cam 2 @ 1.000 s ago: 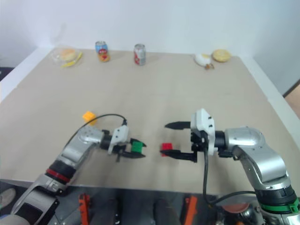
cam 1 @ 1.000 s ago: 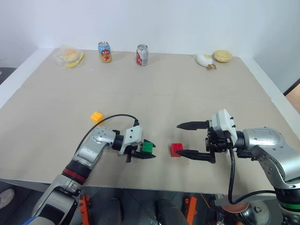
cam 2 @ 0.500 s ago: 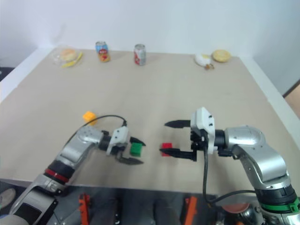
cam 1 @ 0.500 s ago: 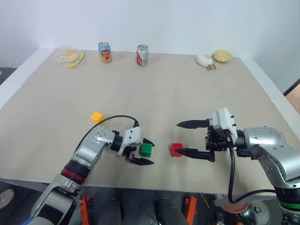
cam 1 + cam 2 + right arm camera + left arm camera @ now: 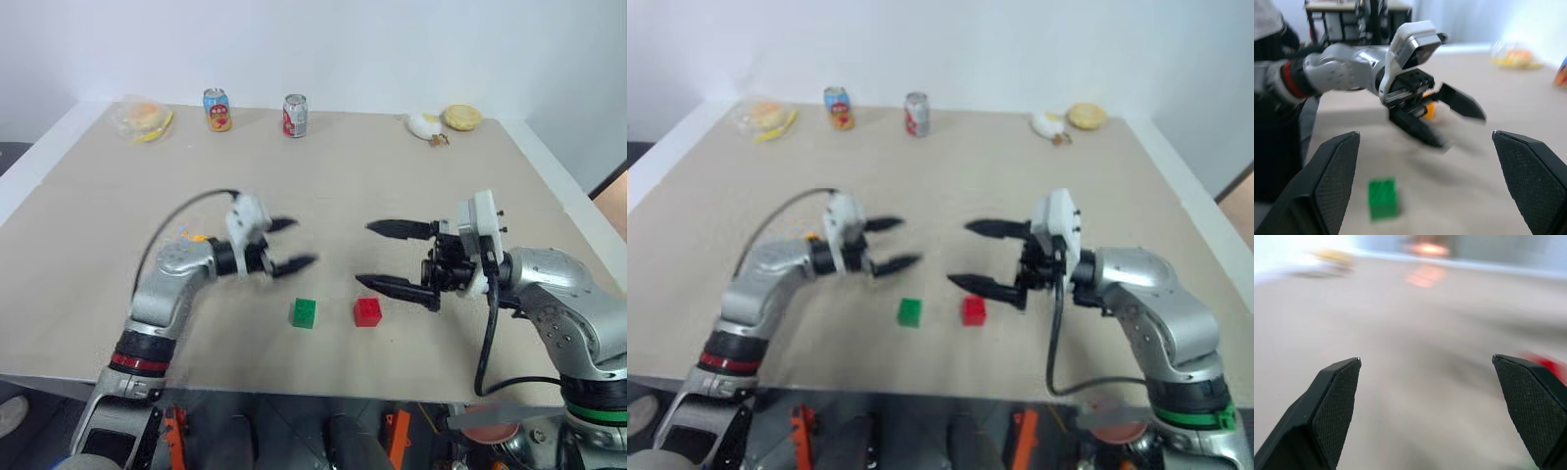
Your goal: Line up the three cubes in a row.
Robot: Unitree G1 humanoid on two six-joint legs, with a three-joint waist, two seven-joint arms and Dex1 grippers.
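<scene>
Green cube (image 5: 304,312) and red cube (image 5: 367,311) are sitting side by side near the table's front edge, so I'm hovering my left gripper (image 5: 290,245) and right gripper (image 5: 378,256) wide open, empty, with the yellow-orange cube (image 5: 1428,109) waiting behind my left arm.

The green cube (image 5: 304,313) sits flat on the tabletop (image 5: 323,186), studs up, free of any grip. The red cube (image 5: 367,311) lies just beside the green cube, toward the robot's right, with a small gap between them, and roughly level with it, also upright. The yellow-orange cube (image 5: 197,236) lies well apart from the green cube, farther back and to the robot's left; it is mostly hidden behind the left arm, so its pose is unclear.
</scene>
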